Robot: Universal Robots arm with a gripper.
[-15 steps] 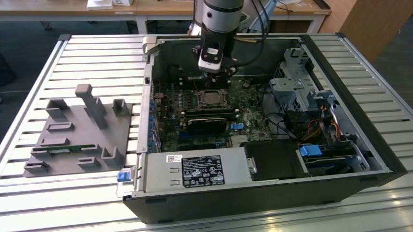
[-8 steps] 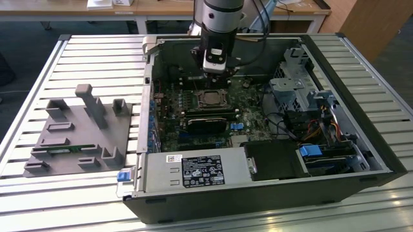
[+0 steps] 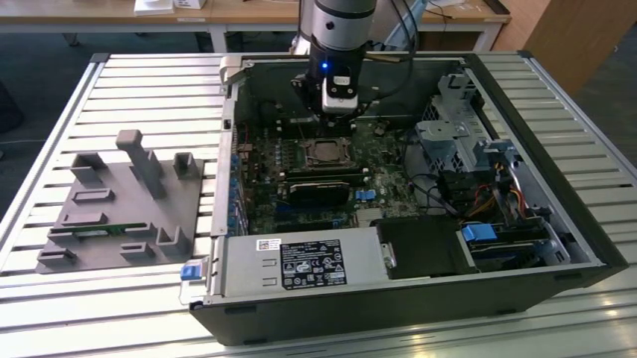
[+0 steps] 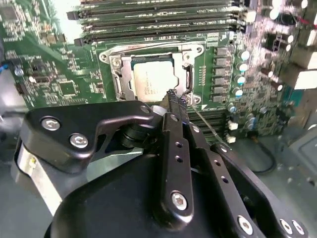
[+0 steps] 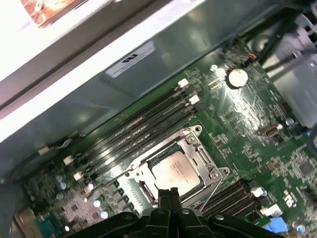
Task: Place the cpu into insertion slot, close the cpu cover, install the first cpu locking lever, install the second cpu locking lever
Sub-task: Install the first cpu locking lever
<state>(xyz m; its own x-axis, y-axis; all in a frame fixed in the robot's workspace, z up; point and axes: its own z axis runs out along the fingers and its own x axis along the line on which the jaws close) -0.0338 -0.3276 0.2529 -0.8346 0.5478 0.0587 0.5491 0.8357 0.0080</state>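
Black linkage arms of the gripper [image 4: 177,99] sit closest to the lens in the second wrist view. Its two fingers [image 4: 172,126] run side by side with the tips pressed together; nothing is caught between them. The tips hang over one corner of the socket [image 4: 115,63]. The chip [image 4: 151,79] lies flat in the socket, pale face up, its edges lined up with the rim. Being square, it has no long axis. The cover [image 4: 189,74] lies down around it, and the chip's face shows through the cut-out. A thin metal rod [image 4: 210,128] slants away from that corner.

In the first wrist view the closed fingertips [image 5: 165,197] sit at the socket's edge, just beside the chip [image 5: 176,171]. This view adds the long memory slots [image 5: 138,124], a round coin battery [image 5: 237,77] and the case wall beyond.

The exterior view gives the wider scene. An open computer case [image 3: 398,313] lies on a slatted table [image 3: 139,89], and the gripper [image 3: 339,108] hangs upright above the board near the socket [image 3: 327,151]. A grey plastic fixture [image 3: 119,209] stands on the table at the exterior view's left, apart from the case.
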